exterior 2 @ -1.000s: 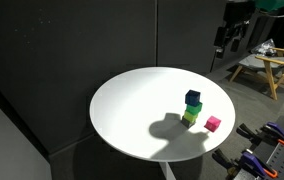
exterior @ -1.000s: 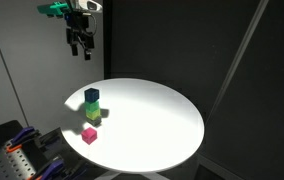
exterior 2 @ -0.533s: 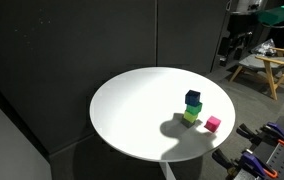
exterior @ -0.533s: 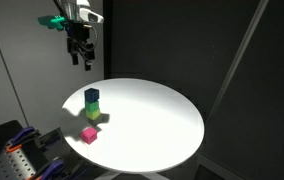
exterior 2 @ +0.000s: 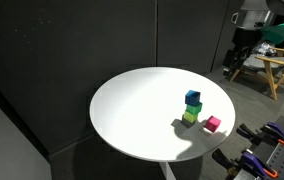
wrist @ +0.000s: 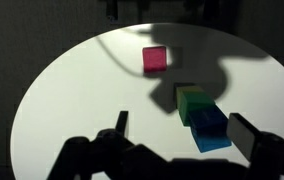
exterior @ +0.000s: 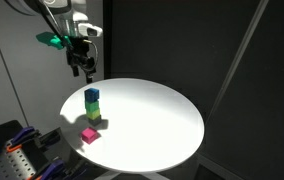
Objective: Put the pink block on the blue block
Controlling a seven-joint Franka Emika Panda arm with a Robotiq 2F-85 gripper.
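Observation:
The pink block [exterior: 89,134] lies alone on the round white table [exterior: 152,115], close to its edge; it also shows in the other exterior view [exterior 2: 213,124] and in the wrist view [wrist: 155,59]. The blue block [exterior: 91,96] sits on top of a small stack of green and yellow-green cubes [exterior: 92,112], beside the pink one; the stack shows too in an exterior view [exterior 2: 192,98] and in the wrist view [wrist: 210,128]. My gripper [exterior: 85,68] hangs open and empty, high above the table edge near the stack. In the wrist view my fingers [wrist: 121,126] are spread wide.
Black panels surround the table. Clamps and tools [exterior: 22,155] lie on a bench beside the table. A wooden frame [exterior 2: 262,70] stands behind the arm.
My gripper has come down and shifted sideways toward the table edge over the last second. The blocks have not moved.

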